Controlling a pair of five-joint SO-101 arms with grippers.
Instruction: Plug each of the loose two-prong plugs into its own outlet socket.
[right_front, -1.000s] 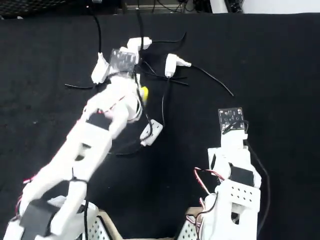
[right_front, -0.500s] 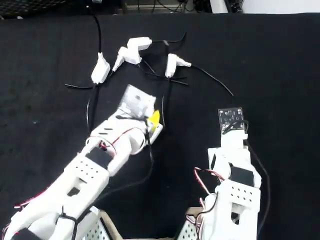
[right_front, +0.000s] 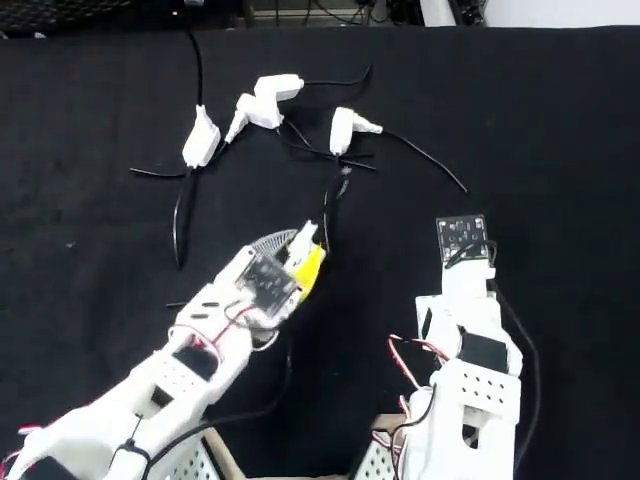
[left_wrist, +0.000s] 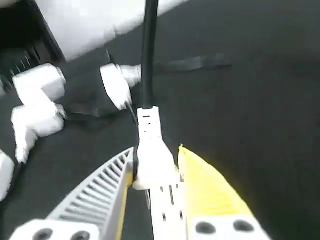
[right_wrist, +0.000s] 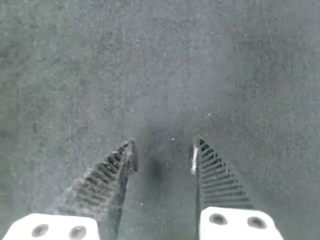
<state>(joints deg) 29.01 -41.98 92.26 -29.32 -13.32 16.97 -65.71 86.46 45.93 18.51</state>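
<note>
The right gripper (right_wrist: 162, 147) hangs low over the black cloth (right_front: 560, 120) close to its base, fingers moderately apart and holding nothing. Farther out, the left gripper (right_front: 310, 243) is clamped on a white plug (left_wrist: 150, 135), and the plug's black cord (left_wrist: 147, 55) leads away toward the far side. Beyond it, more white parts lie among tangled cords: a lone connector (right_front: 201, 138) at the left, a touching pair (right_front: 262, 100) in the middle, and an end connector (right_front: 345, 128) to the right.
</note>
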